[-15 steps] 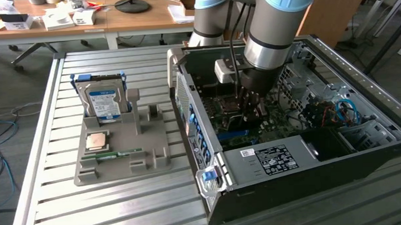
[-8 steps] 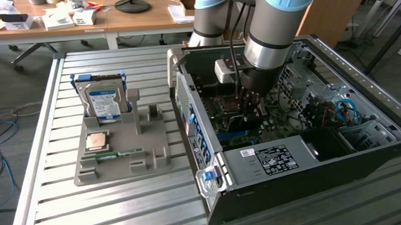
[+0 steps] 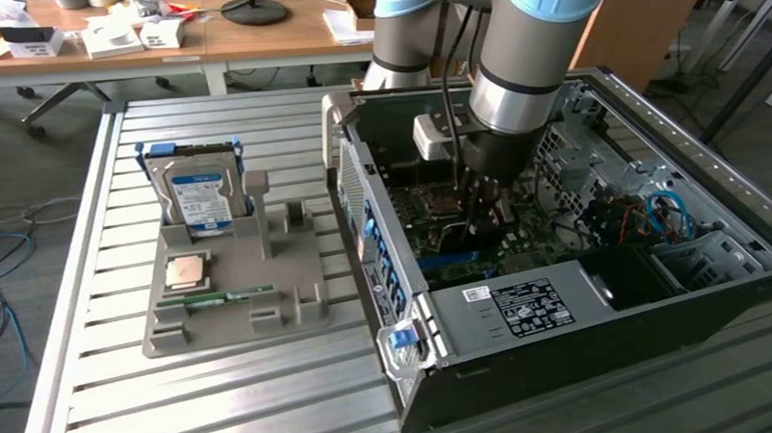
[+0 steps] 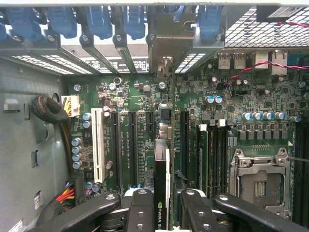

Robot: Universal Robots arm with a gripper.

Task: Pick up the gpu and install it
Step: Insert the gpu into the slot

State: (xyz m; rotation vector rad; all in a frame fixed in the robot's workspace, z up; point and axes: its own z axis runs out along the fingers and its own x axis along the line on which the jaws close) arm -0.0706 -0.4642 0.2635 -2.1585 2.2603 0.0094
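With the gripper (image 4: pixel 161 215) down inside the computer case (image 3: pixel 597 363), the jaws are closed on the gpu (image 4: pixel 162 188): black fingers (image 4: pixel 140 208) press it from both sides, card edge-on and upright between them, green logo visible on it

Directly under the jaws: motherboard (image 4: pixel 140 96). The gpu's edge runs parallel to the long black slots (image 4: pixel 130 145); can't tell if it touches the board or sits in a slot

Just beside the jaws on one side: those black slots, then a white slot (image 4: pixel 98 145), then red/yellow wires (image 4: pixel 67 195) near the case wall

Other side of the jaws: memory slots (image 4: pixel 212 154), then the CPU socket (image 4: pixel 260 179) in its metal frame

Beyond the jaws, past the far end of the card: grey rear brackets with blue latches (image 4: pixel 96 19), and a red-black twisted wire (image 4: pixel 251 70) off toward the socket side

Above the jaws: arm (image 3: pixel 522 67) coming down into the case from the top

Well apart from the jaws, toward the exterior view's left: grey tray (image 3: pixel 255 322) on the slatted table (image 3: pixel 174 407). A hard drive (image 3: pixel 203 189) stands upright in it; a square chip (image 3: pixel 187 272) lies flat and a slim green memory stick (image 3: pixel 222 299) stands on its long edge in it

Farthest from the jaws: wooden desk (image 3: pixel 226 44) with white boxes (image 3: pixel 110 38) on it
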